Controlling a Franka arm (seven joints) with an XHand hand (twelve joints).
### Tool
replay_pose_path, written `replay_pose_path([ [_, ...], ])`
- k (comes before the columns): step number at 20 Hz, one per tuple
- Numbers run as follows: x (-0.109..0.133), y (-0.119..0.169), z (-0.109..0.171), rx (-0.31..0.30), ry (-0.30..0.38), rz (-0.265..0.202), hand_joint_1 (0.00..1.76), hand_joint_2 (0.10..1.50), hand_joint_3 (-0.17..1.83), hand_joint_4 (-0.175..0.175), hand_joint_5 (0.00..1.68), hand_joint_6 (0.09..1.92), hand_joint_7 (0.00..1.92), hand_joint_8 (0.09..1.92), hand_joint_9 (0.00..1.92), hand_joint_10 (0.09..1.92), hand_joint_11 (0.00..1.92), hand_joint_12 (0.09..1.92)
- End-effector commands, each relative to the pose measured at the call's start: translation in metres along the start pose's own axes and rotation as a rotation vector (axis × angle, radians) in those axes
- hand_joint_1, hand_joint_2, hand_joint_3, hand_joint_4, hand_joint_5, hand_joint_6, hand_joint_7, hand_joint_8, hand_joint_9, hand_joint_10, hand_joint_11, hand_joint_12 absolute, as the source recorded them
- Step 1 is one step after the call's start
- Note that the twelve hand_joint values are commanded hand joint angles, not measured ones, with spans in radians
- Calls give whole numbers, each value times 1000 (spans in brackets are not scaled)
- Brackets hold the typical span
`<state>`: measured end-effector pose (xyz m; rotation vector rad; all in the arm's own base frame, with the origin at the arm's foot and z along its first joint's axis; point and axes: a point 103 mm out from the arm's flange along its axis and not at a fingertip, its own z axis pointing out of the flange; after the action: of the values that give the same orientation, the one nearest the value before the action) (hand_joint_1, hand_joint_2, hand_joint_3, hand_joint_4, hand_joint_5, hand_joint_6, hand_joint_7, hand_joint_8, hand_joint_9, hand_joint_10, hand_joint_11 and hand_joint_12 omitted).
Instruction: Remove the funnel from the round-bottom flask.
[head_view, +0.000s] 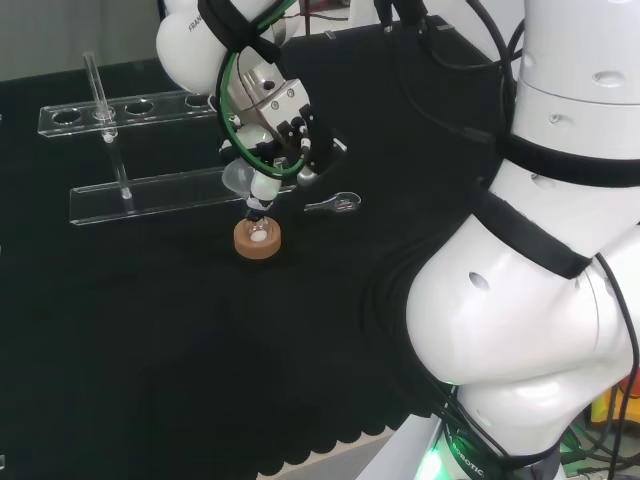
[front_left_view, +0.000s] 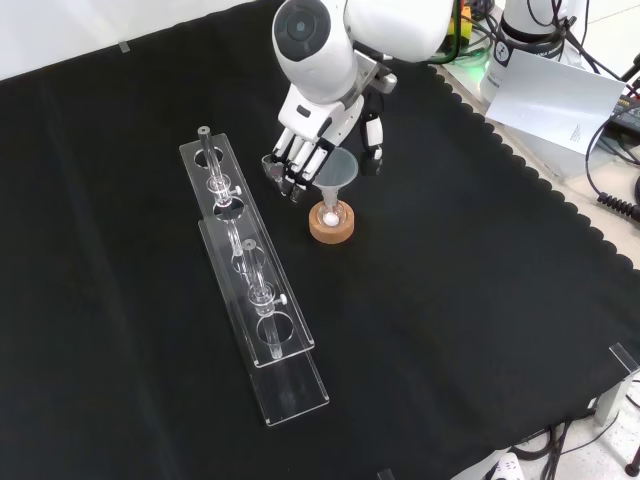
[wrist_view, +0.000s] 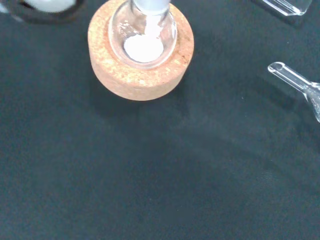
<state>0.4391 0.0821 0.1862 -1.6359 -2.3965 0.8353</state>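
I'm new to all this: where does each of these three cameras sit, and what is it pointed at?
Head view: behind and above the arm's base, looking over big white arm links at the bench; the hand is over the funnel.
Front view: opposite the arm, looking down on the cloth; the hand comes in from the top, by the funnel.
Wrist view: at the wrist, looking down on the round-bottom flask in its cork ring.
Shared: head and front views both show the cork ring and the clear rack.
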Motion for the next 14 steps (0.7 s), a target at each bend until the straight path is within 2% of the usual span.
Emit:
replay_pose_path([
  [1, -1, 3, 2, -8, -25, 7, 746, 719, 415, -44, 197, 87, 81, 684, 524, 673, 140, 1402],
  [5, -4, 2, -1, -40, -40, 16, 768, 716, 469, -45, 325, 87, 126, 709, 574, 664, 167, 1384],
  [10, -6, 1, -9, -72, -67, 32, 787, 729, 528, -38, 576, 138, 329, 707, 687, 627, 232, 1349],
  [12, -6, -1, -11, -77, -69, 35, 792, 738, 537, -35, 630, 236, 395, 691, 736, 599, 255, 1335],
  [14, -8, -3, -14, -81, -69, 41, 797, 741, 544, -33, 620, 418, 446, 690, 773, 581, 272, 1329],
])
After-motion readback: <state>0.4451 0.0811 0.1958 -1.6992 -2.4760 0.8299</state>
